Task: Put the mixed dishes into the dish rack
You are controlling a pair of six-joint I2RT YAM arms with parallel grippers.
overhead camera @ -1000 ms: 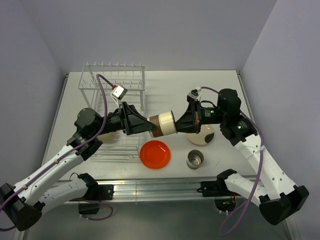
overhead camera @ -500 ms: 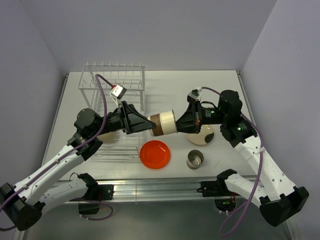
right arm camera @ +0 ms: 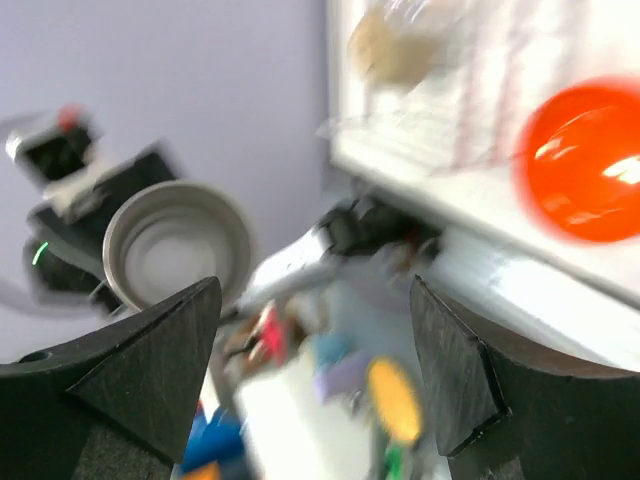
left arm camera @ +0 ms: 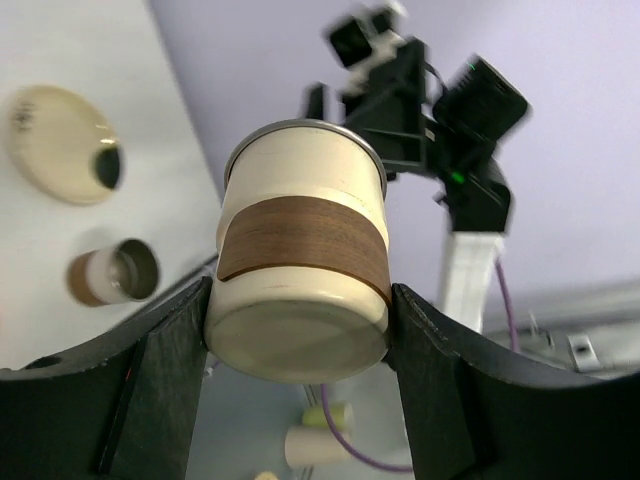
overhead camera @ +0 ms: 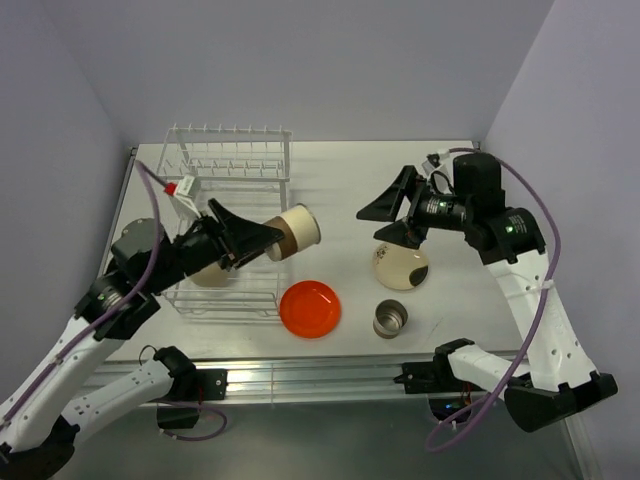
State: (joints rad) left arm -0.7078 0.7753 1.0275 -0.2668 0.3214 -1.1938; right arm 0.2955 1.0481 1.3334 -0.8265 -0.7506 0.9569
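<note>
Top external view: left gripper [overhead camera: 262, 240] clamped on cup [overhead camera: 293, 232], held sideways in the air over the right edge of the rack [overhead camera: 236, 160]. Right gripper [overhead camera: 385, 222] spread wide, empty, above cream plate [overhead camera: 400, 267]. Risk: the grip sits near the cup's base, so it may pivot or slip, clip the wires, or drop onto red plate [overhead camera: 310, 308]. How full the pad contact is can't be told, though the left wrist view is clear.
</note>
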